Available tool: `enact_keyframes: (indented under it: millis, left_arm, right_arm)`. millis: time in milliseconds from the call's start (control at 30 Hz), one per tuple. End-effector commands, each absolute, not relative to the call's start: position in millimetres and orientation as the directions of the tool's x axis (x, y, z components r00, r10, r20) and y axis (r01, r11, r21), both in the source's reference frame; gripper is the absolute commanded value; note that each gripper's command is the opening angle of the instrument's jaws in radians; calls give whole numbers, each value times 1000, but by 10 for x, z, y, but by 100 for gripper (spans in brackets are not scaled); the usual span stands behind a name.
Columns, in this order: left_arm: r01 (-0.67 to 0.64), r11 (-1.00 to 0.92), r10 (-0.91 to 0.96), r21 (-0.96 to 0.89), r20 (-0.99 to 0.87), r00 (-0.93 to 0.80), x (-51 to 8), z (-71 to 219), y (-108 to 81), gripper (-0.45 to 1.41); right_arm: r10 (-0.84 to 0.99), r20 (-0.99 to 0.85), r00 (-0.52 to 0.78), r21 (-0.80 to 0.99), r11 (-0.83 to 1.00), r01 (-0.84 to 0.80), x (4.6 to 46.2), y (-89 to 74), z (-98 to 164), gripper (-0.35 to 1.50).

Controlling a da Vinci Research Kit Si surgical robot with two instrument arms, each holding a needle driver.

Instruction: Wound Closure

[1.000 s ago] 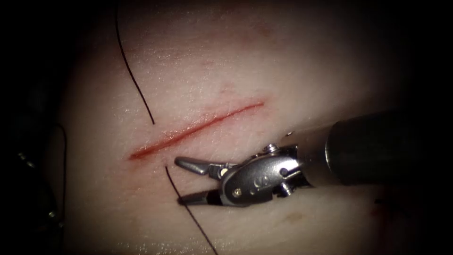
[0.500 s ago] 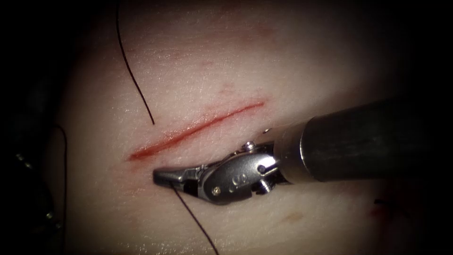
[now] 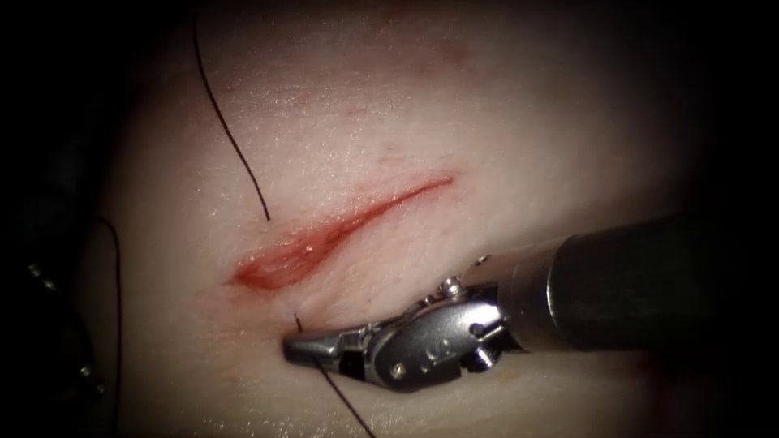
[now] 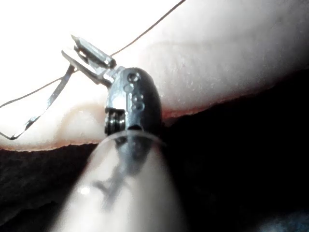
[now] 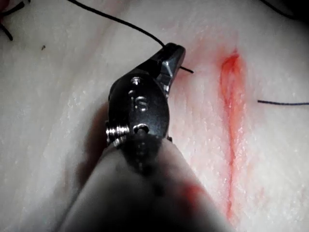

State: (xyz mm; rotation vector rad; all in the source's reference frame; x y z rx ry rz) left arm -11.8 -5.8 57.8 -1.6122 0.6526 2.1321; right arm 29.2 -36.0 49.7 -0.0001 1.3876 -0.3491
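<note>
The right tool (image 3: 312, 350) lies low on the tissue (image 3: 503, 130), just beside the cut (image 3: 324, 239) on its lower side, near the cut's wider left end. Its two jaws are pressed together on the dark thread (image 3: 345, 401). From the jaws one short piece goes up into the skin close to the cut's edge, and the longer piece runs away toward the lower border of the endoscope view.

The left tool (image 4: 89, 53) has its jaws closed on the curved needle (image 4: 48, 101), gripping it near one end. The rest of the curve hangs free in front of the pale tissue (I cannot tell if the far tip touches it). This tool is close to the outer edge of the tissue (image 4: 207, 104), with darkness beyond.

The skin above and to the right of the cut is bare and open.

Count: one cut, one needle, two tools. In the endoscope view there are three stretches of thread: one at the right tool, one ending on the cut's upper side, and one at the left margin.
</note>
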Motion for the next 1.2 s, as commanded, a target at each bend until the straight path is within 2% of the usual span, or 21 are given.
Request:
enact_keyframes:
  millis: [33,567,1033,1067,1100,1200]
  left_arm:
    - [-562,-817,31,127,-965,-262,-125,584,-66,-45]
    - [-563,-817,30,128,-964,-263,-127,585,-67,-45]
    - [-564,-816,30,129,-964,-263,-129,586,-66,-45]
    - [-564,-816,30,129,-964,-263,-129,586,-66,-45]
    - [-564,-816,30,129,-964,-264,-129,586,-66,-45]
    - [-563,-817,31,129,-964,-266,-130,586,-66,-45]
  right_arm:
    - [-236,-962,136,-193,943,271,291,-384,498,-35]
    - [-187,-967,171,-85,874,478,254,-458,489,-35]
    - [-118,-961,249,75,758,648,246,-498,495,-35]
    - [-99,-963,252,88,766,637,244,-494,495,4]
    - [-98,-962,253,84,779,621,243,-491,494,32]
    - [-85,-957,278,90,821,564,240,-468,488,103]
